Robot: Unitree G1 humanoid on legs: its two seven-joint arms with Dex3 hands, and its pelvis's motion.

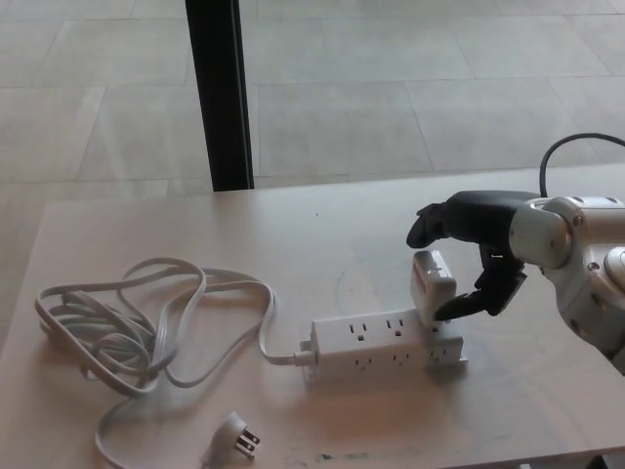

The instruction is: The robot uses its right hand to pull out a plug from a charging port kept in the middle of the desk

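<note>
While nudged by the thumb of the right hand (472, 256), stays seated on the power strip (386, 344) at centre-right of the table (176, 225): white plug (431, 282), leaning up-left, probably levered to free its prongs.

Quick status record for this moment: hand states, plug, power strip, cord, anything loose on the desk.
right hand: black, fingers apart around the white boxy plug adapter, thumb low at its right side; firm grip cannot be confirmed
left hand: not in view
plug adapter: seated at right end of the white multi-outlet power strip, leaning slightly
power strip: flat, mid-desk, other top outlets empty
grey-white coiled cord: loose loops on the left, running to the strip's left end
cord's pronged plug: lying free near front edge
light wooden desk: bare elsewhere
</note>
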